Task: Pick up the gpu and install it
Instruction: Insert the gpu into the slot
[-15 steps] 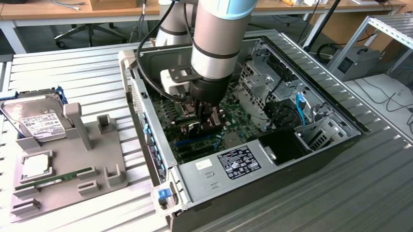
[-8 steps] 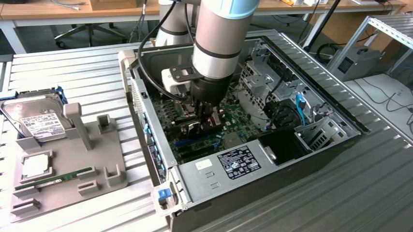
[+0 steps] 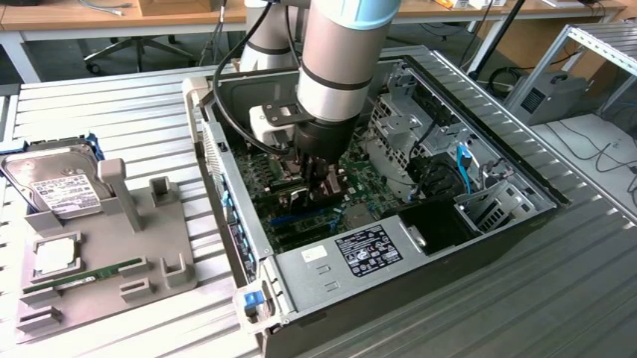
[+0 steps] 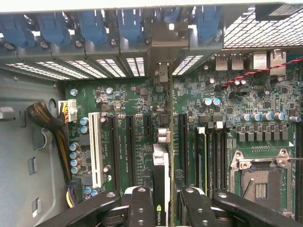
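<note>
The gripper (image 4: 163,201) is clamped on the gpu (image 4: 161,158), its fingers (image 4: 142,205) pinching the card's upper edge from both sides. The card stands edge-on directly beneath the hand, in line with the long slots of the motherboard (image 4: 137,101), its silver end bracket (image 4: 161,71) ahead at the case's rear wall. It looks light and stiff but fragile, so the rigid top edge seems the safe hold. Around the hand, the open computer case (image 3: 309,280) holds the motherboard, a drive cage (image 3: 398,123) and cabling. Well off to the side, a grey fixture (image 3: 149,239) carries a hard drive (image 3: 60,186) and a RAM stick (image 3: 85,274).
</note>
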You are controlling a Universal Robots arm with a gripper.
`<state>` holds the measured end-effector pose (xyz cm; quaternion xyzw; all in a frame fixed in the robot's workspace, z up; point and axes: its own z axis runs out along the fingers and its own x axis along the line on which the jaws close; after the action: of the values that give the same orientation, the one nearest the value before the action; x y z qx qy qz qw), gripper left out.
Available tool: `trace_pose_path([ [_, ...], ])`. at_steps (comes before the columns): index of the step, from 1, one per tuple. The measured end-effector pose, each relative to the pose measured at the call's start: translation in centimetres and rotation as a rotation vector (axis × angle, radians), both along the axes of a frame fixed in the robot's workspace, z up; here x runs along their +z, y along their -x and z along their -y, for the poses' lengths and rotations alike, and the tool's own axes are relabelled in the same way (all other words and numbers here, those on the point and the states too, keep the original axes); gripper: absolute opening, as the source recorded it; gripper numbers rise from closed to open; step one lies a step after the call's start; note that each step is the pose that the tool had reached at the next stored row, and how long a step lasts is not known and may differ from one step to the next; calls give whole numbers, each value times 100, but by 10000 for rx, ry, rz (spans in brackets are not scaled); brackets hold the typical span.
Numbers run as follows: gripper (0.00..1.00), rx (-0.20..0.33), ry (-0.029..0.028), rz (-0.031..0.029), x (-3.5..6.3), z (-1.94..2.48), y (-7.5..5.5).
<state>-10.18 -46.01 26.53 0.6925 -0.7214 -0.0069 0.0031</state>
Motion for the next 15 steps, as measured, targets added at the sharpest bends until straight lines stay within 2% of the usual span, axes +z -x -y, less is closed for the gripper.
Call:
trace_pose_path([
  [4, 27, 1, -1, 0, 0, 0, -2],
  [6, 27, 2, -1, -39, 0, 0, -18],
  [15, 27, 1, -8, -41, 0, -1, -18],
])
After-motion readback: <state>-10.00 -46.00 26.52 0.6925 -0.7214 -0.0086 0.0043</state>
